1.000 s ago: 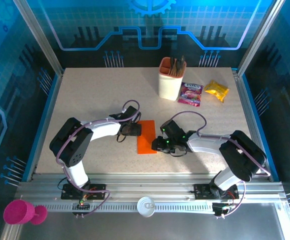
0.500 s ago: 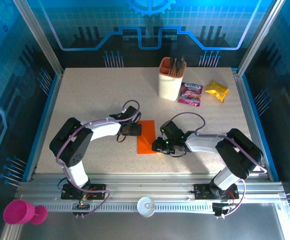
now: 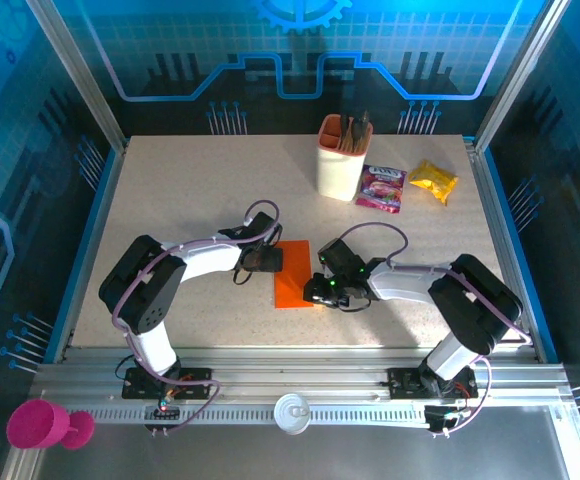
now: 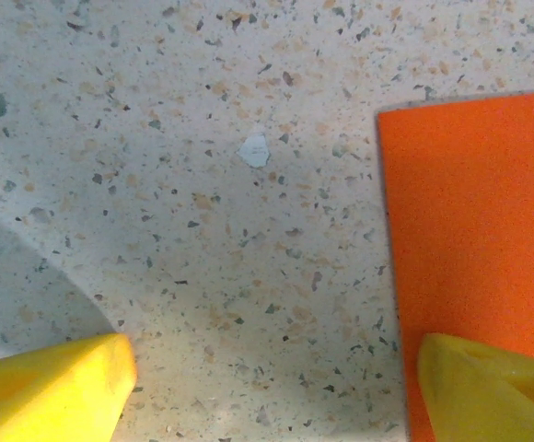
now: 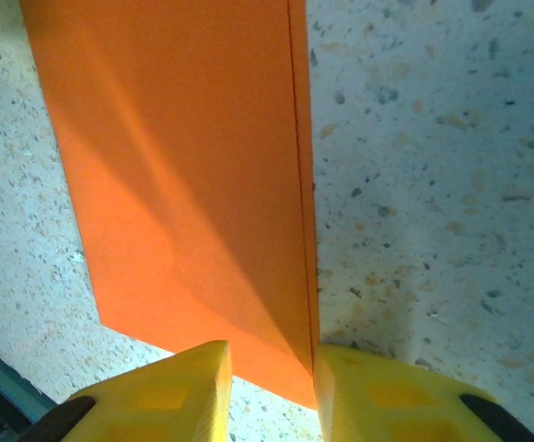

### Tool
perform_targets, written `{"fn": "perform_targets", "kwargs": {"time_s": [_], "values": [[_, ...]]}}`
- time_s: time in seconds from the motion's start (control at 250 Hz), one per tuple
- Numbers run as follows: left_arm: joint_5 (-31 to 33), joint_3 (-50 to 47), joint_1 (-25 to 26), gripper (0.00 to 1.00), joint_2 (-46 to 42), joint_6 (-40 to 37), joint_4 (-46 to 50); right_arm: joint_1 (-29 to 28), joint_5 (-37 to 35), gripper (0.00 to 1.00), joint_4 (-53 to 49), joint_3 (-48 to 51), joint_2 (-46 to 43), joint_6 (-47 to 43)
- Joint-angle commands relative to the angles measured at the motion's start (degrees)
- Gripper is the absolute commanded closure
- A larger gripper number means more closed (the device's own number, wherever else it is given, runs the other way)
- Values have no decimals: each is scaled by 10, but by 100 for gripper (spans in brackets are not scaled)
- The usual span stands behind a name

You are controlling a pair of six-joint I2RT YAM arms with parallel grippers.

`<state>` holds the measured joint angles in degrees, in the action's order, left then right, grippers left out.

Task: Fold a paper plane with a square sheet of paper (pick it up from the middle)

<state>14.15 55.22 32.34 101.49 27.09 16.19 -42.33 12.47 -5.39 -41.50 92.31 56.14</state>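
The square sheet of paper (image 3: 293,275) lies flat on the speckled table as a bright orange rectangle with a doubled right edge (image 5: 299,184). My left gripper (image 3: 269,260) rests at its left edge, open wide. In the left wrist view (image 4: 272,354) one yellow fingertip (image 4: 488,387) sits over the paper (image 4: 479,212) and the other (image 4: 55,387) over bare table. My right gripper (image 3: 320,290) is low at the paper's near right corner, its jaws (image 5: 272,354) narrow but still apart. The paper (image 5: 184,166) runs between them, and the right finger (image 5: 377,387) is against the doubled edge.
A peach cup (image 3: 341,158) holding dark utensils stands at the back. A purple snack packet (image 3: 381,187) and a yellow packet (image 3: 434,181) lie to its right. A pink cup (image 3: 38,424) sits off the table at the near left. Metal rails border the table.
My right gripper has come down slightly at the paper's corner and its jaws have narrowed a little. The left arm and the paper have not moved.
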Motion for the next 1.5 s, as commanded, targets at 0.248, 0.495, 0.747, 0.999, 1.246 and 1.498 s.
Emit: {"fn": "perform_targets", "kwargs": {"time_s": [0.248,0.495,0.747,0.999,1.246,1.498], "values": [[-54,-29,-6,18,33,20,-20,-8,12,71,33,-32,26,-6],[-55,-30,-6,18,34,20,-22,-9,11,72,35,-35,26,-5],[-57,-32,-6,18,34,21,-23,-9,8,73,41,-44,23,-3],[-58,-35,-6,18,32,22,-25,-8,9,73,39,-54,22,-4],[-76,-21,-5,18,-9,25,-2,1,-16,69,20,-26,-9,-3],[-63,7,-3,18,-50,3,51,2,-32,61,-6,4,-40,1]]}}
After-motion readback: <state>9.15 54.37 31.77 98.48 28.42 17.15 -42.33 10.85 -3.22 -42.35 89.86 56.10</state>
